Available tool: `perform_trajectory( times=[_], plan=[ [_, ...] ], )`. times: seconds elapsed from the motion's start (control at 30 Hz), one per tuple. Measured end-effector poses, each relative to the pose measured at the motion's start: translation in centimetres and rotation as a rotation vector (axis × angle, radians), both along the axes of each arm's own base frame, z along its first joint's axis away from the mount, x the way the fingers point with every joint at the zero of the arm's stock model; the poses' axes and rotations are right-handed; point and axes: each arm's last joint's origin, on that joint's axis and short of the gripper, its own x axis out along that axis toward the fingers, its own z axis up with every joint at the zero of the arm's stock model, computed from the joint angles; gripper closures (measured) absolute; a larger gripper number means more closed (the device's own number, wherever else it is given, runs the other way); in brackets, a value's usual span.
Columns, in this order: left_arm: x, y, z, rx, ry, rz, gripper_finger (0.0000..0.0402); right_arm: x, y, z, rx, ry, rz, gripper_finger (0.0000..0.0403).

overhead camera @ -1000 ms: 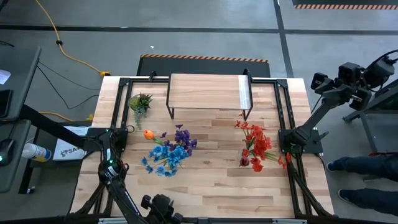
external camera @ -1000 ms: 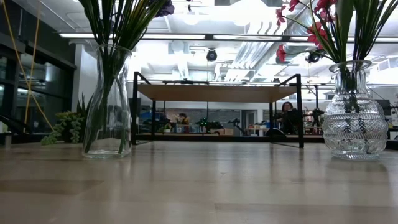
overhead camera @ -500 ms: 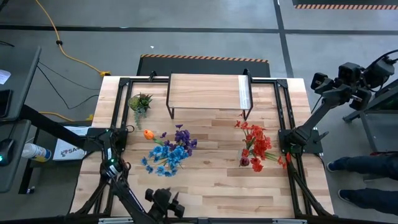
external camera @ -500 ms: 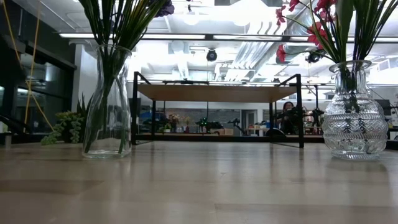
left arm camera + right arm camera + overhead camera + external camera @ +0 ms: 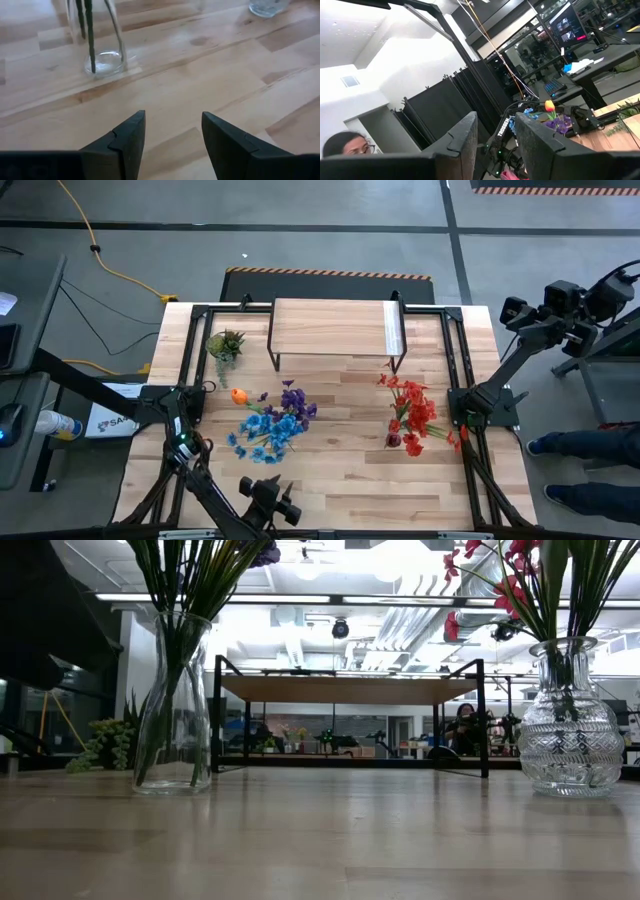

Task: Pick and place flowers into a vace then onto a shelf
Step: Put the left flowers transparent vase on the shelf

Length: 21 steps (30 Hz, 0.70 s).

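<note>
While the left gripper point(image 5: 283, 511) is hovering released and empty at the table's near edge, the flowers point(image 5: 272, 423) are standing in 2 vases before the shelf point(image 5: 335, 326); the right gripper point(image 5: 495, 131), parted and empty, is waiting off-table.

A robotics lab or industrial workshop, with an open-plan workspace beyond it. A wooden table point(image 5: 330, 480) with a black metal frame stands on a bare grey concrete floor point(image 5: 330, 220), seen from above. A yellow cable point(image 5: 110, 270) trails across the floor at far left, and a black-and-orange hazard stripe point(image 5: 330, 274) marks the floor just past the table's far edge. From table height, the room behind shows an exposed ceiling with silver ducts point(image 5: 420, 625), long strip lights point(image 5: 330, 600) and glass partitions. One wrist view shows desks with a lit computer monitor point(image 5: 567, 25) and dark folding screens point(image 5: 440, 107).
</note>
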Motion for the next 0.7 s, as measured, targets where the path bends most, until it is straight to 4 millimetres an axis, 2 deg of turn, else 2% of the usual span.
perform_trajectory(
  times=[0.23,0.37,0.7],
  plan=[
    [0.9,0.8,0.0,0.019,0.034,0.006,0.0176,0.0,0.0,0.0,0.002,-0.002,0.001,0.0279],
    [1.4,1.2,0.2,0.059,-0.018,-0.002,0.0176,0.0,0.0,0.2,0.011,-0.016,0.010,0.0279],
    [1.3,1.1,0.3,0.101,-0.011,-0.045,0.0176,-0.1,0.0,0.2,0.007,-0.022,0.033,0.0279]
  ],
)
